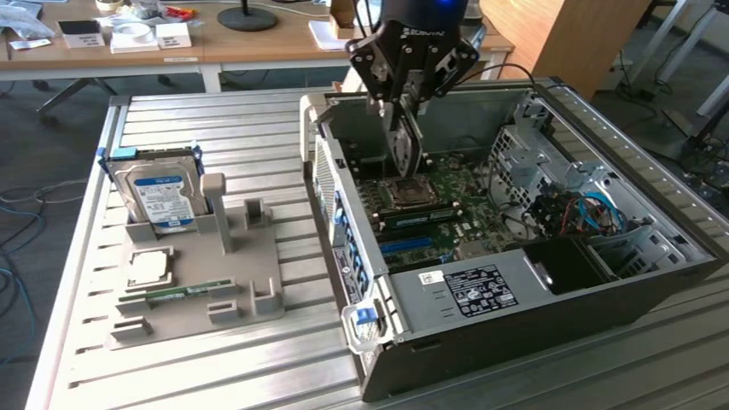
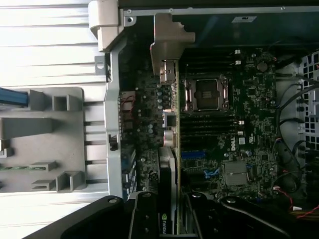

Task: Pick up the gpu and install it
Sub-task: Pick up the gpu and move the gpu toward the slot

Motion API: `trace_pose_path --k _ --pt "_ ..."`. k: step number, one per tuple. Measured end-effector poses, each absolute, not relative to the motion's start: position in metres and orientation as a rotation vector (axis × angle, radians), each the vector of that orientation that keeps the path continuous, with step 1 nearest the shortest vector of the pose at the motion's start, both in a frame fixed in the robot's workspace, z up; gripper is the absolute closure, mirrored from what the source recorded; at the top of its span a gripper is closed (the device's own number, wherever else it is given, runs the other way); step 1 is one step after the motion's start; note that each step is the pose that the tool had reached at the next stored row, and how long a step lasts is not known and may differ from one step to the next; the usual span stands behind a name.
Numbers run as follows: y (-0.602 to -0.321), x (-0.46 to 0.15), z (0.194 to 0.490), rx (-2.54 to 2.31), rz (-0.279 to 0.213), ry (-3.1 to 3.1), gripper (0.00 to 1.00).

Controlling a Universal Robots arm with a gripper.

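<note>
Your jaws are pinching the gpu point(image 1: 405, 145) by its upper edge, and you are holding it upright inside the open case point(image 1: 490, 342), over the motherboard point(image 2: 234, 124). Pickup is looking done; seating in its slot is looking unfinished.

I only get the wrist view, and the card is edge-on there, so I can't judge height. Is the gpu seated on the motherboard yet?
Observer: Not by the look of it. In the exterior view the gripper holds the gpu upright inside the open case, and its lower edge seems to hang just above the motherboard.
Operator: What is in the parts holder beside the case?
Observer: A blue-labelled hard drive stands upright in the grey holder, on the exterior view's left.
</note>
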State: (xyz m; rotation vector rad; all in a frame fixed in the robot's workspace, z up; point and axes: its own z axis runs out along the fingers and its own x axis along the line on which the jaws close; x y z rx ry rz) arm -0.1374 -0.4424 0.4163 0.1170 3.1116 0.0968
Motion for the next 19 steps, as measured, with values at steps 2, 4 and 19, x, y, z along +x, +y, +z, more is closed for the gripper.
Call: trace_pose_path --k 2,4,19 --pt "-0.442 -0.132 0.416 0.117 0.097 3.112 0.73" --pt "-0.442 -0.127 0.416 0.117 0.097 3.112 0.73" --pt "-0.442 -0.091 0.416 0.117 0.097 3.112 0.73"
